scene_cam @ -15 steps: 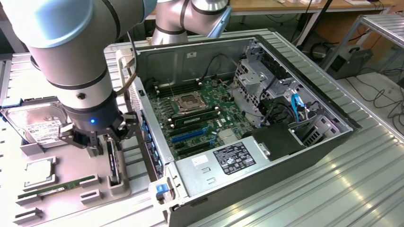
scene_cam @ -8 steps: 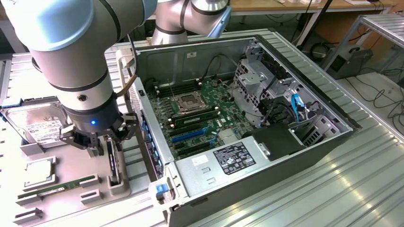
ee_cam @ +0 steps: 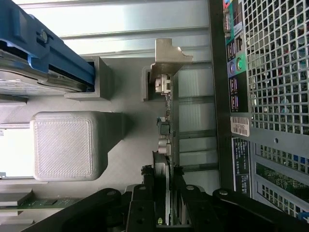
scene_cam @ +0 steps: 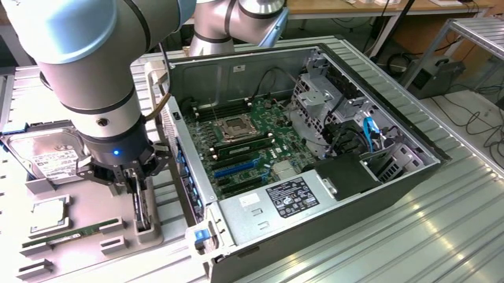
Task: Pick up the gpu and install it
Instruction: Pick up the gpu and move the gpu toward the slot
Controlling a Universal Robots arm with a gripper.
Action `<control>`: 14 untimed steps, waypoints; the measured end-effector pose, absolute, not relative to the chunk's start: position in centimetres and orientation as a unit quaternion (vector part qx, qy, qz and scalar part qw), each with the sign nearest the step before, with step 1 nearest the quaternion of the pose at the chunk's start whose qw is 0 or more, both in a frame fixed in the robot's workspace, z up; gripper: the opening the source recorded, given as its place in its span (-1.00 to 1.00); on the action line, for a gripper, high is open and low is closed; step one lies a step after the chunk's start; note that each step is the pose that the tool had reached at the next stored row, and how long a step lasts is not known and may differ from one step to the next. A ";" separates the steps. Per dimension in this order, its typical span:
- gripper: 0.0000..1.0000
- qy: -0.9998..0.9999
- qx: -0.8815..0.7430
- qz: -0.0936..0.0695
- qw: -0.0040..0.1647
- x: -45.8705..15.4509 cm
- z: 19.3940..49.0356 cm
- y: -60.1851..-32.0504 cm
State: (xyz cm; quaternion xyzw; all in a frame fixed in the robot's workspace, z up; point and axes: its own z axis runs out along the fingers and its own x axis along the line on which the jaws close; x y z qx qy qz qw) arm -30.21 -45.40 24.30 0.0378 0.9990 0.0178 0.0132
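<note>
gpu upright in grey holder

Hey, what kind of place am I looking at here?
Probably a robotics lab or workshop bench set up for PC assembly: a robot arm beside an open computer case, a hard drive laid out nearby, and cables on the floor.

Nothing can be read. The white label on the hard drive beside the jaws, the black sticker on the power supply well apart from them, and the barcode sticker near them carry print too small.
</note>
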 end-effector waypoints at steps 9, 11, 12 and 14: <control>-0.47 0.999 0.038 0.018 0.013 -30.2 24.3 -45.4; -0.47 0.999 0.038 0.018 0.013 -30.2 24.3 -45.4; -0.47 0.999 0.038 0.017 0.013 -30.2 24.3 -45.4; -0.47 0.999 0.038 0.017 0.013 -30.2 24.3 -45.4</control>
